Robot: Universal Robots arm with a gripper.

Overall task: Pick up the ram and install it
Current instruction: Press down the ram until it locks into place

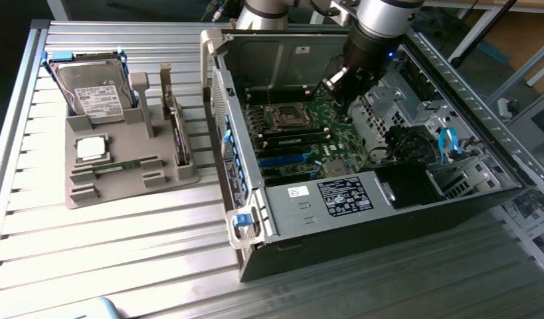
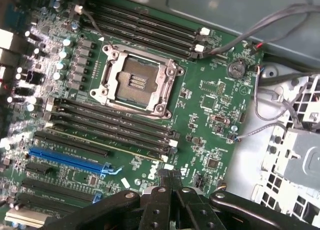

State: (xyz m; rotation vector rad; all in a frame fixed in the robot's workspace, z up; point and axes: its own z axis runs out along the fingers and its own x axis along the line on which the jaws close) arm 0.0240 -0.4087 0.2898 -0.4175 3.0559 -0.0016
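Note:
A ram (image 1: 123,165), a thin green stick, lies flat in a slot of the grey holder (image 1: 94,193) on the exterior view's left. My gripper (image 1: 335,85) is far from it, inside the open computer case (image 1: 361,199) and above the green motherboard (image 2: 210,90). In the wrist view my gripper (image 2: 170,180) is shut, its black fingers (image 2: 159,200) pressed together with nothing between them. It hangs just past the end of the long black memory slots (image 2: 110,125). A pale thin edge runs along one slot; I cannot tell if it is a stick.
The processor socket (image 2: 137,82) is open and bare. The holder also carries a silver hard drive (image 1: 93,93), a square silver chip (image 1: 91,147) and an upright card (image 1: 177,133). Loose cables (image 2: 280,20) and a metal drive cage (image 1: 414,113) flank the motherboard.

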